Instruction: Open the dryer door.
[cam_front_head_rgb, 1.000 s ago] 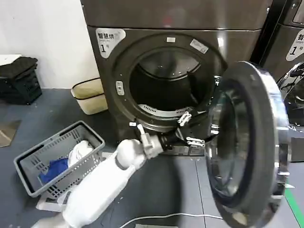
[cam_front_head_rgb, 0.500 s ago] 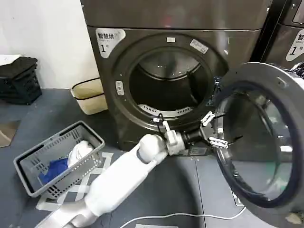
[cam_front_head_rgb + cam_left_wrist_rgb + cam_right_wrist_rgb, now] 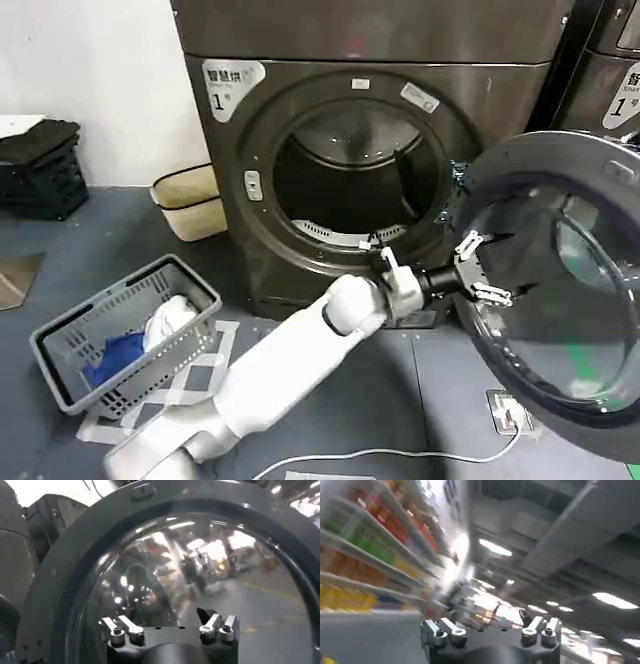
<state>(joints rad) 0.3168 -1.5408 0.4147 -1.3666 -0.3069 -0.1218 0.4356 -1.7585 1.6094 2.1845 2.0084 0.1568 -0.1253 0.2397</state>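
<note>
Your left gripper (image 3: pixel 480 270) sits spread wide against the dryer door (image 3: pixel 560 290) (inner side). The dryer (image 3: pixel 300 120) stands open. Your right gripper (image 3: pixel 490 630) is spread too.

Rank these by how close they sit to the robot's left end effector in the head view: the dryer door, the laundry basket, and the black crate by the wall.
Measured from the left end effector:
1. The dryer door, swung open on the right; the end effector is at its inner side.
2. The laundry basket, on the floor at lower left.
3. The black crate, far left by the white wall.
</note>
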